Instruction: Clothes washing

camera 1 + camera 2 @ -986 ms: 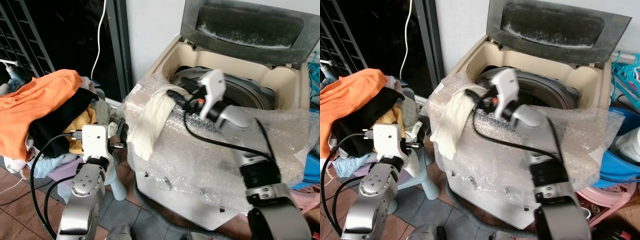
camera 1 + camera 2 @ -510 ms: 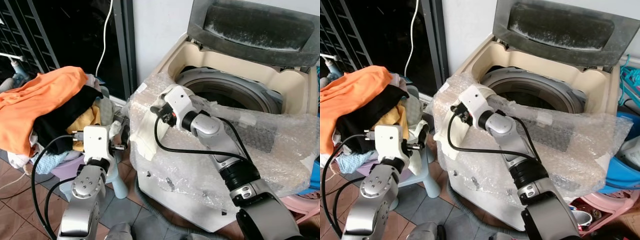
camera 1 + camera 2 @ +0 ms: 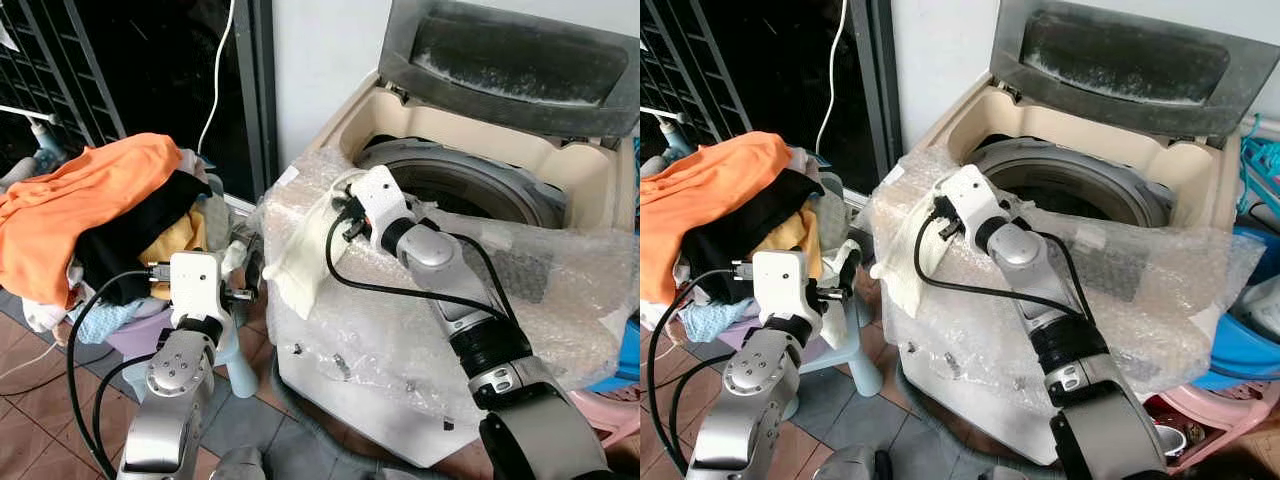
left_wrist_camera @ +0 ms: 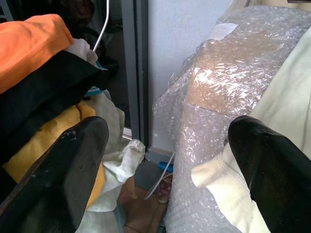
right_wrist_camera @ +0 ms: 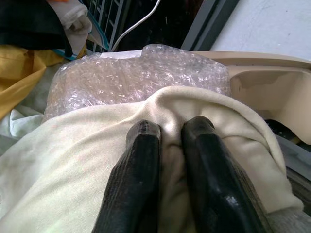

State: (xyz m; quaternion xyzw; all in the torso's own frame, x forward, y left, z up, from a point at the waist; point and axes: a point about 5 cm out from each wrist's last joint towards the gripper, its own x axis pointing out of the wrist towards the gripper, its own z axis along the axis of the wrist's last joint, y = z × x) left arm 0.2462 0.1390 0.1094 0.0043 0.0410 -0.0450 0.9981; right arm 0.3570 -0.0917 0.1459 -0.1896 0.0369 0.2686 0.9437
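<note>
Pinching a fold of a cream garment [image 3: 305, 250] between its two black fingers [image 5: 141, 184], the right gripper [image 5: 170, 131] works at the front left corner of an open top-loading washing machine [image 3: 560, 190]. The cloth hangs limp over the bubble wrap [image 3: 400, 330] covering the machine's front edge, most of it trailing down outside the tub. It looks light and soft, likely to sag, drag and catch on the wrap, so a bunched grip near its middle, as here, should carry it better than a hem. The left gripper [image 4: 165, 160], fingers spread and holding nothing, hovers between the machine and a heaped laundry pile [image 3: 90, 210] topped by an orange garment [image 3: 80, 190].
</note>
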